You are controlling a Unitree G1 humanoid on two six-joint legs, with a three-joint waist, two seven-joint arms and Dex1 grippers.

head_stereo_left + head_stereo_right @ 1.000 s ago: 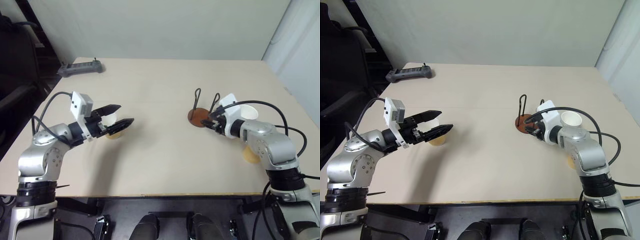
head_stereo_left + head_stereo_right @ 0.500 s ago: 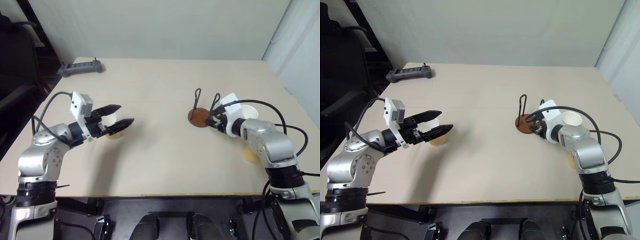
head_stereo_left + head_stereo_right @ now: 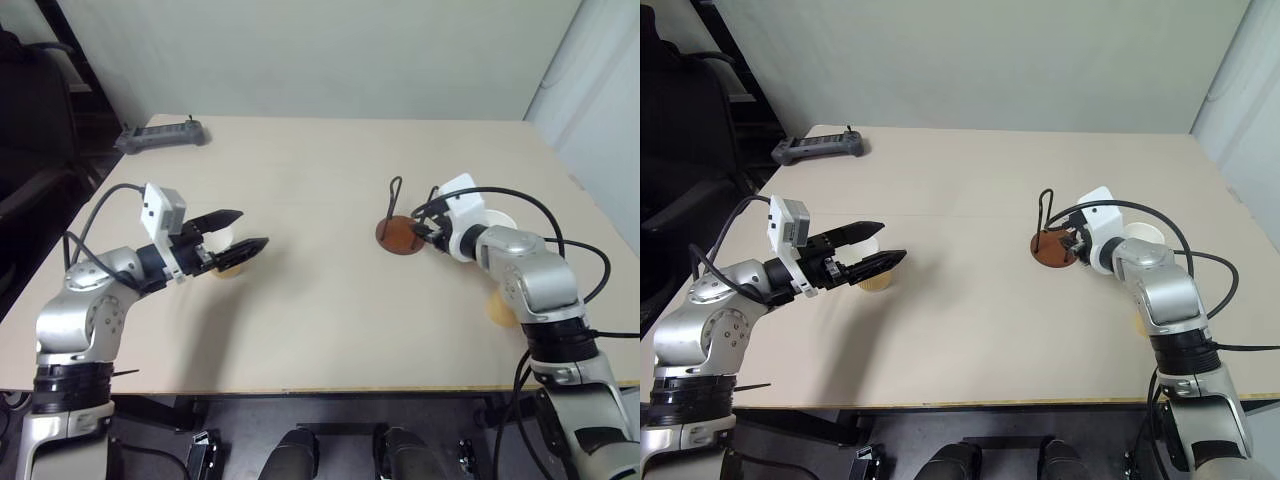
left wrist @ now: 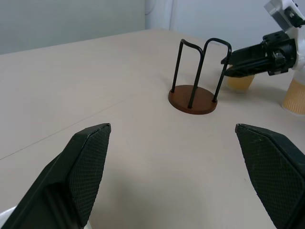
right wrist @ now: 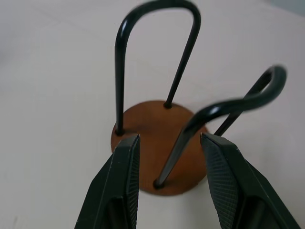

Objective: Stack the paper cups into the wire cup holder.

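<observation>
From where I stand, nearest is the left end effector [image 3: 232, 247], its fingers spread wide and holding nothing, with one of the paper cups [image 3: 228, 254] sitting on the tabletop [image 3: 310, 320] below them, at about nine o'clock from the middle of the tabletop. That cup looks featherlight and thin-walled — squeeze it hard and it would buckle, so I'd take it by the sides below the rim, gently. Most of it is hidden behind the fingers; whether they touch it, I can't tell.

At about three o'clock, the right end effector [image 5: 169, 167] sits half open around one wire loop of the wire cup holder [image 3: 399, 232], the loop between its fingers, not visibly pinched. The holder seems stiff but light, and likely to slide if nudged — the thin wire is a slippery thing to grip.

Beyond the right arm stand two more cups [image 4: 239, 82], one largely covered by the wrist, the other peeking past the forearm. A dark handheld device [image 3: 160, 135] lies far off at eleven o'clock.
</observation>
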